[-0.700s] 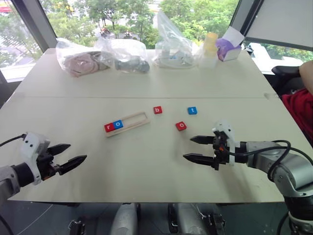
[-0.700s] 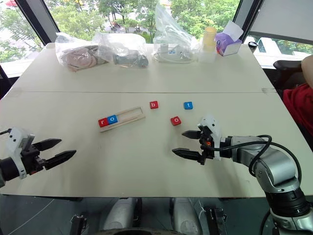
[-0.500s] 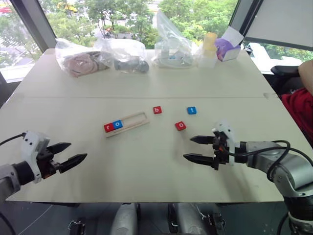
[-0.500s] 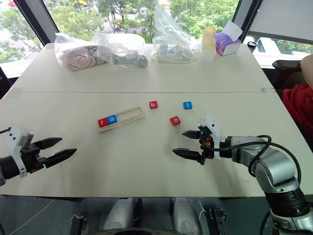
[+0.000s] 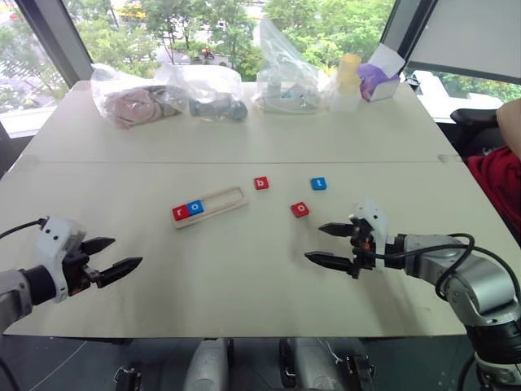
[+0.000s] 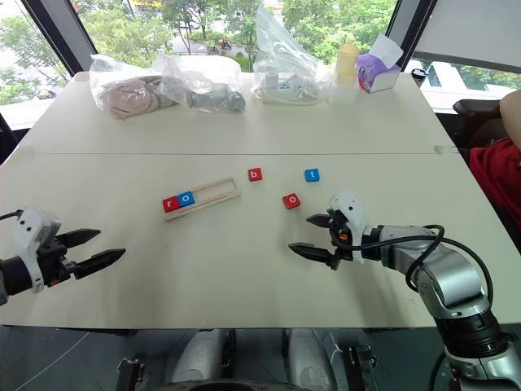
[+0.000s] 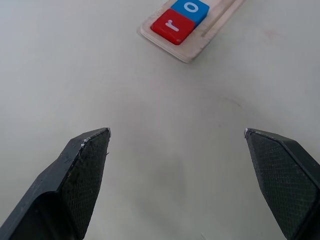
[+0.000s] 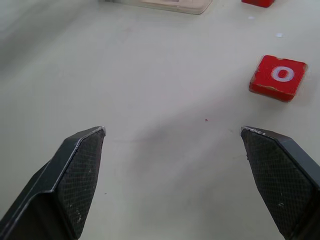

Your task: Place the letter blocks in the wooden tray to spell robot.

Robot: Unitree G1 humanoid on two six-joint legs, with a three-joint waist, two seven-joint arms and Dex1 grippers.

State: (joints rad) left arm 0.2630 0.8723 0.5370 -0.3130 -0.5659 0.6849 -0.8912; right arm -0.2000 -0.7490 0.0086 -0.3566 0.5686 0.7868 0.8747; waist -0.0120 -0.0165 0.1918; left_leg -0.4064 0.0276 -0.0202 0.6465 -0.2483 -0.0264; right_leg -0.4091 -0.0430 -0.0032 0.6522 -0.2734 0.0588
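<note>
A: Change since the earlier frame?
B: Little. Right gripper sits slightly lower in the head view and turned a touch; left gripper has barely moved. The blocks and tray lie as they did.

A: Fingers?
B: Both pairs spread wide, released, grasping nothing. Right fingers hover over bare surface, with the red "o" block just ahead of them, lying flat, untouched. Left fingers also hang over bare surface, well apart from the tray.

A: Tray?
B: Wooden tray lies mid-surface at a slight angle. Red "r" block fills its end nearest the left arm, blue "o" block touching beside it. Rest of the tray unfilled.

A: Loose blocks?
B: Red "b" block near the tray's far end. Blue "t" block further toward the right arm. Red "o" nearer the robot, between those two.

A: Beyond that?
B: Clear plastic bags along the far edge, a yellowish cup, a purple box. A person's red sleeve at the right margin.
</note>
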